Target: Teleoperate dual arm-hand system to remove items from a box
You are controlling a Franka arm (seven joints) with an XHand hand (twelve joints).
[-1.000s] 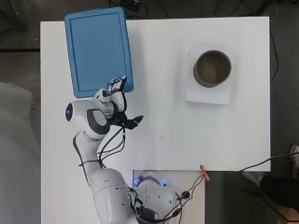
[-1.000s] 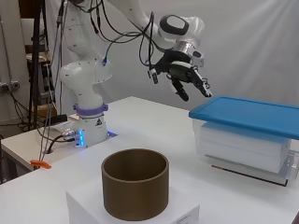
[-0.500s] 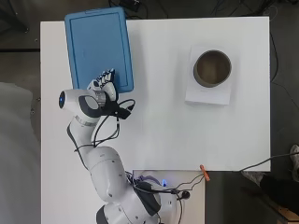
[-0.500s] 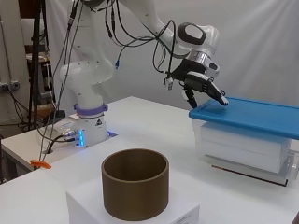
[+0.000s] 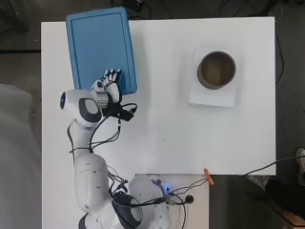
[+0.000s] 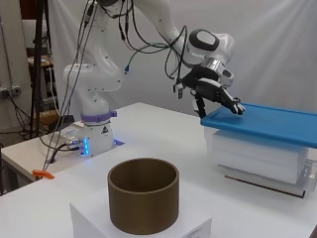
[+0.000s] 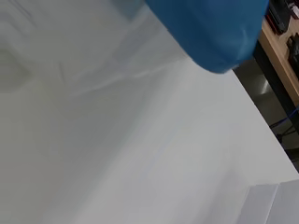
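Note:
A white box with a blue lid (image 5: 100, 47) stands at the table's far left; its lid is on. The side view shows the box (image 6: 262, 153) at the right, its blue lid (image 6: 270, 121) flat on top. My hand (image 5: 111, 83) is over the lid's near edge, fingers straight and spread, fingertips (image 6: 237, 106) resting on or just above the lid's corner. It holds nothing. In the wrist view a corner of the blue lid (image 7: 210, 28) fills the upper part, with white table (image 7: 140, 154) beneath. What is inside the box is hidden.
A brown cylindrical container (image 5: 217, 70) stands on a white block (image 5: 212, 98) at the far right; the side view has it in front (image 6: 143, 201). An orange clip (image 5: 208, 175) lies at the table's near edge. Cables hang off the arm.
The hand has travelled up the table from open air beside the box to its lid's near edge, lowering until the fingers reach the lid. The box has not moved.

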